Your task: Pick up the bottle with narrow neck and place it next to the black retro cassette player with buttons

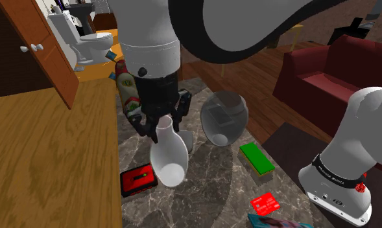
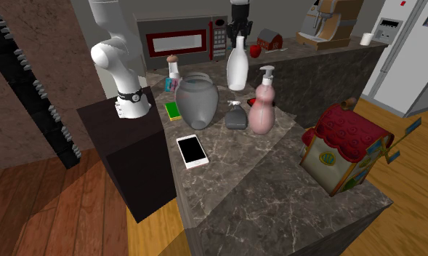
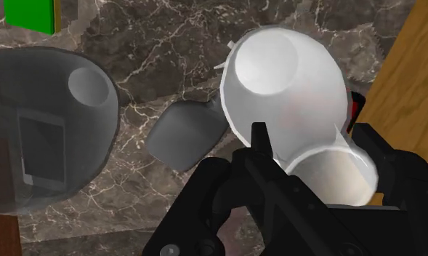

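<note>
1. The black gripper [image 1: 162, 124] is clamped on the neck of the white narrow-necked bottle [image 1: 168, 155].
2. The bottle is upright above the marble counter [image 1: 209, 188], just beside the red-and-black cassette player [image 1: 139, 180].
3. A phone [image 3: 41, 149] shows through the translucent grey vase [image 1: 224, 116] nearby.

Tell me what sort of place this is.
Most likely a home kitchen: a microwave, a coffee machine and a white fridge stand around the dark marble counter. A red sofa nearby suggests an open-plan layout.
</note>
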`<state>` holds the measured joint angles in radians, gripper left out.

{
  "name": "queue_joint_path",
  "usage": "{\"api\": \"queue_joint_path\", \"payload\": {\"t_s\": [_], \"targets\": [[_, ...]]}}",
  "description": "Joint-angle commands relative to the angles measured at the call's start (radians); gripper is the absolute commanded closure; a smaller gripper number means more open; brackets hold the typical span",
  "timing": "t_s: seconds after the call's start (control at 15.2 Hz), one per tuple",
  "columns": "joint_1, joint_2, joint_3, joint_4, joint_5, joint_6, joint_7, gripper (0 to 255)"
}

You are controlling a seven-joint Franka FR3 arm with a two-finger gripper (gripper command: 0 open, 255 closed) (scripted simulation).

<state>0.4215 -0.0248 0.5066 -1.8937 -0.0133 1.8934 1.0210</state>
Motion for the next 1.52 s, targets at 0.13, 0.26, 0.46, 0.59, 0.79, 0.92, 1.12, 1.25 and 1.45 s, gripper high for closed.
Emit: {"api": "queue_joint_path", "payload": {"t_s": [0.13,0.26,0.46,0.59,0.79,0.92,1.12,1.25,1.45], "targets": [[0.055,0.057,0.056,0.066,-0.033,-0.019,0.121,255],[0.084,0.093,0.08,0.103,-0.055,-0.029,0.179,255],[0.132,0.156,0.112,0.169,-0.096,-0.048,0.267,255],[0.158,0.189,0.123,0.191,-0.118,-0.046,0.307,255],[0.158,0.193,0.121,0.156,-0.122,-0.007,0.311,255],[0.158,0.198,0.12,0.134,-0.126,0.019,0.314,255],[0.159,0.206,0.118,0.103,-0.133,0.056,0.319,255],[0.159,0.213,0.117,0.083,-0.138,0.081,0.324,255],[0.161,0.225,0.114,0.056,-0.148,0.118,0.331,255]]}}
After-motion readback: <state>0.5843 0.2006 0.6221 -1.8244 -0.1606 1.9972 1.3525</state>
